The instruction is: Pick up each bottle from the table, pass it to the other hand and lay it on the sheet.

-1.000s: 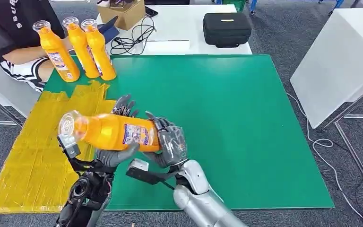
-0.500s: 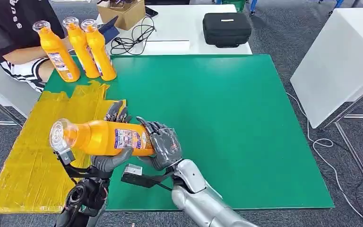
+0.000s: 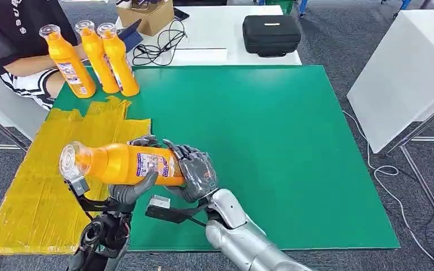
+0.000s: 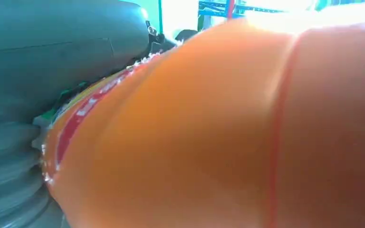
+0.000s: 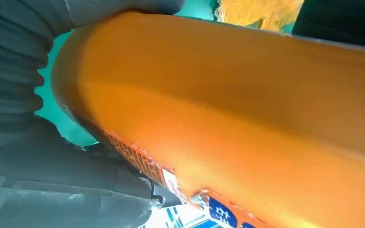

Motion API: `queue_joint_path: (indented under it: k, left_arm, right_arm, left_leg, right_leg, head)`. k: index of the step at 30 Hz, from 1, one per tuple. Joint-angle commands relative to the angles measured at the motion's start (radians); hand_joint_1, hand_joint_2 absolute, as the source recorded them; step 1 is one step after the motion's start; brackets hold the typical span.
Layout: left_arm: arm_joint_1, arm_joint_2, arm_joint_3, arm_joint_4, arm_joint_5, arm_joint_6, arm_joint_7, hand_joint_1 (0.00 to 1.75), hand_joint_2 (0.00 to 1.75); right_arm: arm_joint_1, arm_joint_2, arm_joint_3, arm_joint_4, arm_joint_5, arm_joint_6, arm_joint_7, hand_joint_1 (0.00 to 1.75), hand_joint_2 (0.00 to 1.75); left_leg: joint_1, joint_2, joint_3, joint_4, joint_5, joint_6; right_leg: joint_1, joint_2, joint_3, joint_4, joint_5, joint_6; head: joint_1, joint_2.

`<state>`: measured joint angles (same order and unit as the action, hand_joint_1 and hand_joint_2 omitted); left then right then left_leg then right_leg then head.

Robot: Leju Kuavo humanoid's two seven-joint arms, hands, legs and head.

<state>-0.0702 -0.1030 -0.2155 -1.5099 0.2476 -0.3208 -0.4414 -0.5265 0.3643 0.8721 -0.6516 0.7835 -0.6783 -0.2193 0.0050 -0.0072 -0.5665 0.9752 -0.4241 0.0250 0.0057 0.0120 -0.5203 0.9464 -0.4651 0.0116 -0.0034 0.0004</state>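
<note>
I have both hands on the bottle (image 3: pixel 125 164): right hand (image 3: pixel 196 174) clasps its base, left hand (image 3: pixel 131 189) wraps underneath, above the table's near-left edge (over the yellow sheet (image 3: pixel 39 186)). Release the right early and it could roll free.

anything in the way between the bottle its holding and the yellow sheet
Nothing visible. The bottle lies on its side in both hands, left hand and right hand, its cap end already above the yellow sheet. The sheet beneath is bare; the three standing bottles are at its far end, close together.
</note>
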Motion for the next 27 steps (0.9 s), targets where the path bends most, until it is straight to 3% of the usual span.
queue_joint_path:
  k: [1, 5, 10, 11, 13, 20, 21, 23, 27]
  left_arm:
    - [-0.096, -0.032, -0.003, 0.066, 0.003, -0.003, 0.013, 1.36, 1.75]
    - [-0.084, -0.032, 0.004, 0.065, 0.003, -0.007, 0.013, 1.1, 1.75]
    - [-0.056, -0.027, 0.011, 0.034, -0.002, 0.016, 0.01, 0.87, 1.75]
    - [-0.047, -0.022, 0.016, 0.025, -0.002, 0.022, 0.009, 0.86, 1.75]
    - [-0.047, -0.022, 0.016, 0.025, -0.002, 0.022, 0.009, 0.86, 1.75]
    - [0.031, -0.015, 0.047, -0.021, -0.009, 0.038, -0.009, 0.94, 1.75]
    - [0.043, -0.012, 0.052, -0.028, -0.012, 0.039, -0.012, 0.98, 1.75]
    - [0.057, -0.012, 0.065, -0.034, -0.018, 0.042, -0.017, 1.27, 1.75]
    - [0.057, -0.007, 0.072, -0.029, -0.017, 0.034, -0.016, 1.33, 1.75]
  right_arm:
    - [0.039, -0.019, -0.083, -0.029, -0.089, 0.193, -0.123, 1.75, 1.75]
    - [0.075, -0.067, -0.145, -0.228, -0.115, 0.336, -0.12, 1.75, 1.75]
    - [0.134, -0.109, -0.169, -0.406, -0.096, 0.382, -0.111, 1.75, 1.75]
    - [0.149, -0.114, -0.173, -0.443, -0.095, 0.393, -0.112, 1.75, 1.75]
    - [0.149, -0.114, -0.173, -0.443, -0.095, 0.393, -0.112, 1.75, 1.75]
    - [0.272, -0.201, -0.246, -0.714, -0.248, 0.583, -0.176, 1.75, 1.75]
    - [0.296, -0.221, -0.263, -0.763, -0.267, 0.6, -0.182, 1.75, 1.75]
    - [0.341, -0.245, -0.297, -0.836, -0.265, 0.61, -0.183, 1.75, 1.75]
    - [0.386, -0.26, -0.336, -0.891, -0.26, 0.606, -0.181, 1.75, 1.75]
  left_leg:
    - [0.001, -0.005, 0.002, -0.001, 0.0, 0.0]
    - [0.0, -0.004, 0.0, 0.0, 0.0, 0.0]
    - [0.002, -0.007, 0.005, 0.001, -0.003, -0.001]
    - [0.0, -0.004, 0.001, 0.0, -0.001, 0.0]
    - [0.0, -0.002, 0.0, 0.0, -0.001, 0.0]
    - [0.0, -0.003, 0.001, -0.001, -0.001, 0.0]
    - [0.0, -0.003, 0.003, -0.001, -0.002, 0.0]
    - [0.0, -0.004, 0.004, -0.001, -0.002, 0.0]
    - [0.0, -0.004, 0.001, -0.001, -0.001, 0.0]
  right_leg:
    - [0.001, -0.006, 0.004, -0.002, -0.001, 0.001]
    - [0.0, -0.004, 0.002, -0.001, -0.001, 0.001]
    - [0.002, -0.01, 0.009, -0.002, -0.004, 0.003]
    - [0.001, -0.005, 0.004, -0.001, -0.002, 0.001]
    - [0.0, -0.003, 0.002, -0.001, -0.001, 0.001]
    - [0.0, -0.003, 0.003, -0.001, -0.001, 0.001]
    - [0.0, -0.004, 0.006, -0.002, -0.002, 0.001]
    - [0.001, -0.005, 0.008, -0.002, -0.003, 0.002]
    - [0.0, -0.004, 0.004, -0.002, -0.001, 0.001]
  head:
    - [-0.001, 0.0]
    - [0.0, 0.0]
    - [0.0, 0.0]
    - [0.0, 0.0]
    - [0.0, 0.0]
    - [0.0, 0.0]
    - [0.0, 0.0]
    - [0.0, 0.0]
    - [0.0, 0.0]
